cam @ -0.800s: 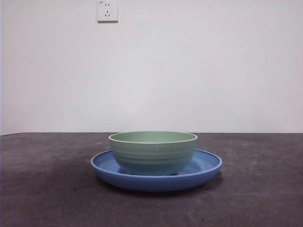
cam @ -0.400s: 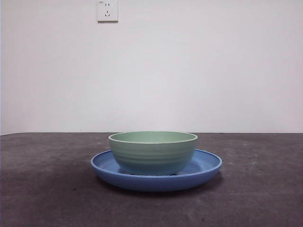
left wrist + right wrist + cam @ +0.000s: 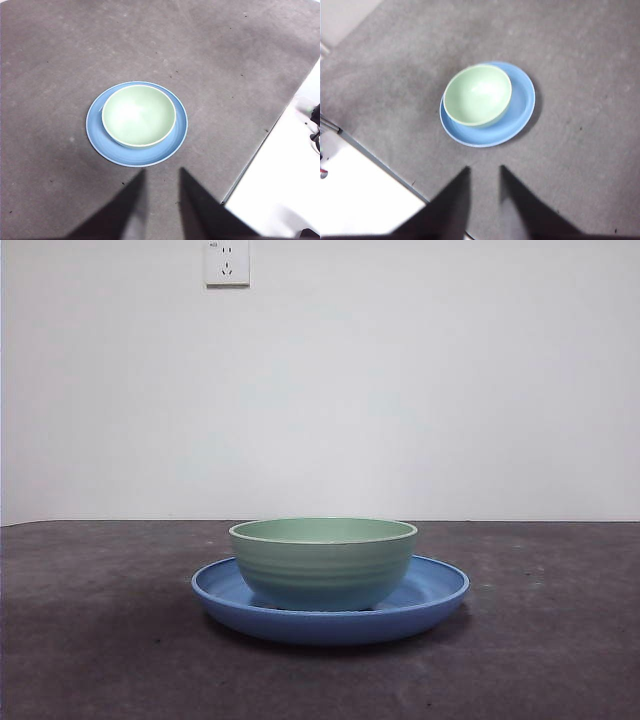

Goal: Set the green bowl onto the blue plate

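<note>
the green bowl (image 3: 323, 562) sits upright on the blue plate (image 3: 436, 589), off-centre toward its left rim. left gripper (image 3: 161, 176) and right gripper (image 3: 484, 172) hang high above, well apart from it, jaws nearly closed and holding nothing. you should treat the bowl as stiff, glossy, likely breakable; pinch its rim wall.

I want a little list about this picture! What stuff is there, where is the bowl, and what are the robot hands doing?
bowl: green bowl, upright, empty, sitting on the plate
plate: blue plate, flat on the table, wider than the bowl
bowl position: off-centre on the plate, not in the middle
table: dark grey table
wall: white, with a socket
left gripper: nearly closed, high above the table, holding nothing
right gripper: nearly closed, high above the table, holding nothing
task: looks done
</note>
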Robot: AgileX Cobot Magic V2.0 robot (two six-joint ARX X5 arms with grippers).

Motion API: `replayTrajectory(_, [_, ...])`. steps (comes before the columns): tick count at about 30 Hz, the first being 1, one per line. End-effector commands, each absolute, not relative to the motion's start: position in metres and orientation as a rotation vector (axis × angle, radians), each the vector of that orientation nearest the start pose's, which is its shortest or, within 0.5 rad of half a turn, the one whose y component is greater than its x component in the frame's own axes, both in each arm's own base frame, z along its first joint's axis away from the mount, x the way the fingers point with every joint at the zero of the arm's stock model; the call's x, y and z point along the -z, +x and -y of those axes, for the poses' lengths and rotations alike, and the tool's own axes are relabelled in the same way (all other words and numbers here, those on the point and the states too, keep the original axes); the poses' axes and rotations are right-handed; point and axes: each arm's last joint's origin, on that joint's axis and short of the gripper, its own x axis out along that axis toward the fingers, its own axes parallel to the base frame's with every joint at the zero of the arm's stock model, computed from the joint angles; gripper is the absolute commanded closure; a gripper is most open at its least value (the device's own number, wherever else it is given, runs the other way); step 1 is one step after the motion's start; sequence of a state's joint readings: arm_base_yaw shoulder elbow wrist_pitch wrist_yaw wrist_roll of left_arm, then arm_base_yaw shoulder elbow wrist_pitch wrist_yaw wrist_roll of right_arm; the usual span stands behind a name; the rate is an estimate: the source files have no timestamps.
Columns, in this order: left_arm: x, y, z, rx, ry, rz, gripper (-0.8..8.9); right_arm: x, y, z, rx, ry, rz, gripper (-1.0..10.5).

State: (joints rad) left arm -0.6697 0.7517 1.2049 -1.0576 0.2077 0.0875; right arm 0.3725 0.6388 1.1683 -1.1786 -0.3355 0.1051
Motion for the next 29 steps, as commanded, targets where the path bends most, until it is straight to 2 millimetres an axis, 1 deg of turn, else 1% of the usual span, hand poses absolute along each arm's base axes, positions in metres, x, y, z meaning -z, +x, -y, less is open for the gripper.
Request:
replayTrajectory(1, [-0.393,0.075,0.068,0.884,0.218,-0.557,7.87,-0.385,0.057,-0.033,-0.656,0.075,-0.664,9.2])
replayTrajectory(13, [-0.393,0.075,0.068,0.882,0.218,-0.558,7.87,-0.386,0.058,-0.033,-0.657,0.076,-0.65,9.2])
replayTrajectory(16, [-0.391,0.078,0.065,0.844,0.207,-0.564,7.87,-0.386,0.058,-0.033,-0.658,0.076,-0.65,9.2])
replayTrajectory(18, [-0.385,0.085,0.063,0.799,0.193,-0.57,7.87,-0.386,0.058,-0.033,-0.658,0.076,-0.649,9.2])
replayTrajectory(21, [-0.366,0.095,0.057,0.702,0.16,-0.558,7.86,-0.386,0.058,-0.033,-0.657,0.076,-0.649,9.2])
replayTrajectory(24, [-0.339,0.105,0.047,0.588,0.12,-0.488,7.86,-0.386,0.058,-0.033,-0.657,0.076,-0.649,9.2])
replayTrajectory(26, [-0.317,0.108,0.039,0.514,0.098,-0.429,7.86,-0.386,0.058,-0.033,-0.658,0.076,-0.649,9.2])
replayTrajectory(29, [-0.287,0.106,0.029,0.425,0.06,-0.369,7.86,-0.386,0.058,-0.033,-0.658,0.076,-0.649,9.2])
